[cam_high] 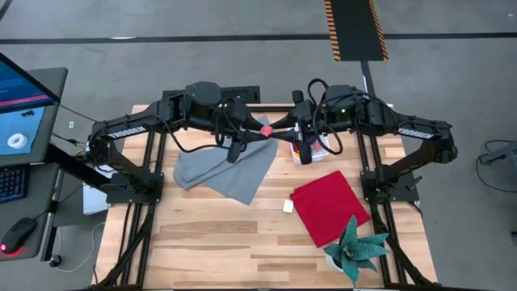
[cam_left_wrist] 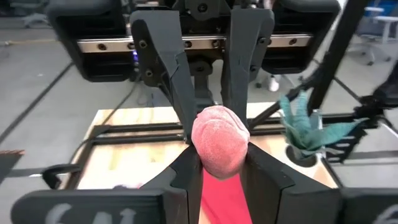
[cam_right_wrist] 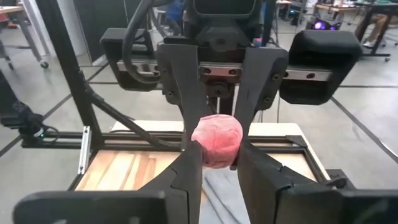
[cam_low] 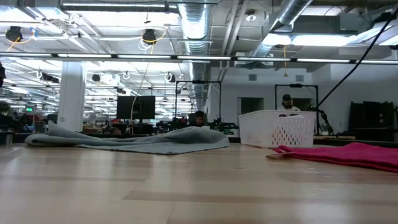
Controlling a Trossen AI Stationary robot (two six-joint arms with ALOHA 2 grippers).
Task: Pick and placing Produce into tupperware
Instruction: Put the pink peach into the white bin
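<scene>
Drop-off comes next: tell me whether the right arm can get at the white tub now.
Probably yes: the white tub sits well below the right claw. But that claw and the left claw both grip the pink toy fruit; one must let go first.

Grey floor (cam_high: 202,24), exposed ducts (cam_low: 193,25), ceiling lights (cam_low: 124,56).
</scene>
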